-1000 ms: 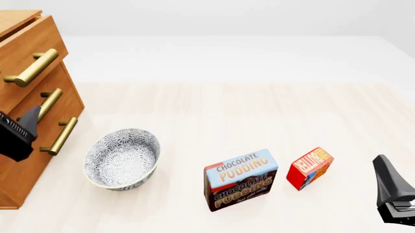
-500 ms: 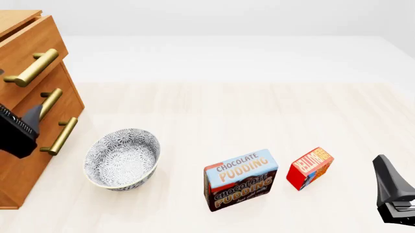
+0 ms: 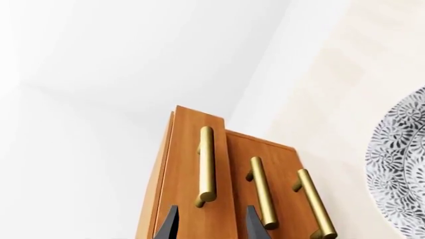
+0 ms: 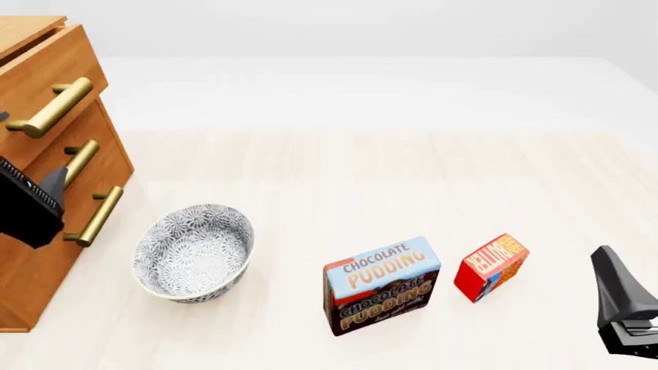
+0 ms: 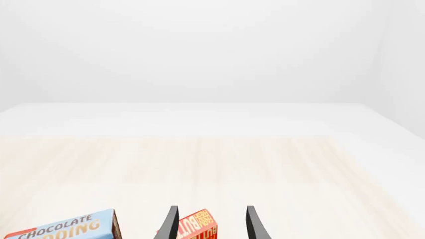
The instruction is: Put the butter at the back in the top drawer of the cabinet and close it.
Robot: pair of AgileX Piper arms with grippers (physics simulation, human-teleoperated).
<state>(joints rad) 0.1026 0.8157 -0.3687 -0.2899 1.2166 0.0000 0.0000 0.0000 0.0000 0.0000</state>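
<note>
Facing the cabinet point(image 4: 46, 154), I had my left gripper point(image 3: 207, 224) lined up on the top drawer point(image 3: 192, 169), its fingers spread and empty short of the brass handle point(image 3: 206, 167), a rigid bar to hook. The butter point(image 4: 491, 267), probably a light, stiff box best pinched across its narrow sides, stood beside the pudding box point(image 4: 383, 284), before my right gripper point(image 5: 207, 224), also spread.

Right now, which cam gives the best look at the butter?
Front view: the whole butter box shows, standing on the table just right of the pudding box, lettering and blue patch visible. The right wrist view catches only its top edge at the frame bottom, between the right gripper fingers. The left wrist view shows none of it.
</note>
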